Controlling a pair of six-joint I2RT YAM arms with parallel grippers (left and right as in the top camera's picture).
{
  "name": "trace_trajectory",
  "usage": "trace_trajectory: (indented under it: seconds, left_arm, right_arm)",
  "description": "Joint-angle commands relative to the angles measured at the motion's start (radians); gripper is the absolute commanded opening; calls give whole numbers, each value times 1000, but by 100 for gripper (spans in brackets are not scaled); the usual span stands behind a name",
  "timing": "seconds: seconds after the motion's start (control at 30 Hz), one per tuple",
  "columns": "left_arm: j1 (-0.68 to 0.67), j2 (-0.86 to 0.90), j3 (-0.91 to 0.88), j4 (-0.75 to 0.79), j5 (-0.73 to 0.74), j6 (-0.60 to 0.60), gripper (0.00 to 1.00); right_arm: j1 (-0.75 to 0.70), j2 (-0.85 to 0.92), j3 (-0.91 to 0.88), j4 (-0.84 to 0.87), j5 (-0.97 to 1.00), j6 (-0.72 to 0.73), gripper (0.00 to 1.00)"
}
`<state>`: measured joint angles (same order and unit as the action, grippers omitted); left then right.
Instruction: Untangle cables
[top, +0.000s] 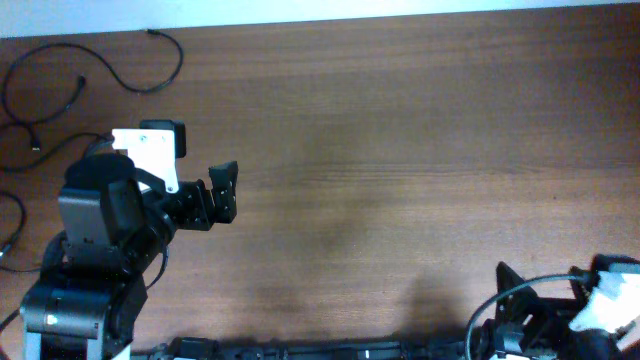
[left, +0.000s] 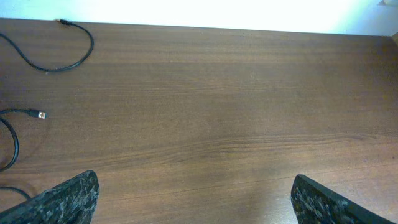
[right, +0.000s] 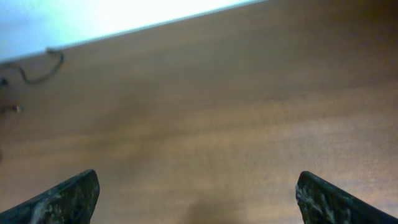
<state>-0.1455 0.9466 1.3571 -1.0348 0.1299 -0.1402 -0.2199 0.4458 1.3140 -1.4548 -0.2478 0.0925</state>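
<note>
Several thin black cables lie as separate loose curves at the table's far left. One curved cable (top: 165, 70) has its plug end near the back edge. A second cable (top: 50, 62) loops beside it, and a third cable (top: 18, 225) lies at the left edge. In the left wrist view the curved cable (left: 81, 53) and a plug end (left: 41, 114) show at the left. My left gripper (top: 222, 190) (left: 196, 202) is open and empty, to the right of the cables. My right gripper (top: 508, 285) (right: 198, 199) is open and empty at the front right, far from the cables (right: 43, 71).
The brown wooden table (top: 400, 130) stretches between the two arms. The left arm's base (top: 85, 270) stands at the front left. The right arm's thicker black wire (top: 500, 305) loops at the front right edge. A pale wall runs behind the table's back edge.
</note>
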Motion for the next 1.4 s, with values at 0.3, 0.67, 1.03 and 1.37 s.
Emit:
trace_trajectory:
  seconds: [0.3, 0.67, 1.03, 1.37]
  left_arm:
    - [-2, -3, -3, 2, -4, -9, 99]
    - [-2, -3, -3, 2, -4, -9, 99]
    - [-2, -3, -3, 2, -4, -9, 99]
    - [-2, -3, -3, 2, -4, -9, 99]
  right_arm:
    - [187, -381, -936, 917, 106, -37, 98]
    - [187, -442, -1308, 1513, 129, -149, 98]
    - [187, -442, -1308, 1383, 148, -94, 98]
    - [187, -442, -1308, 1377, 189, -120, 99]
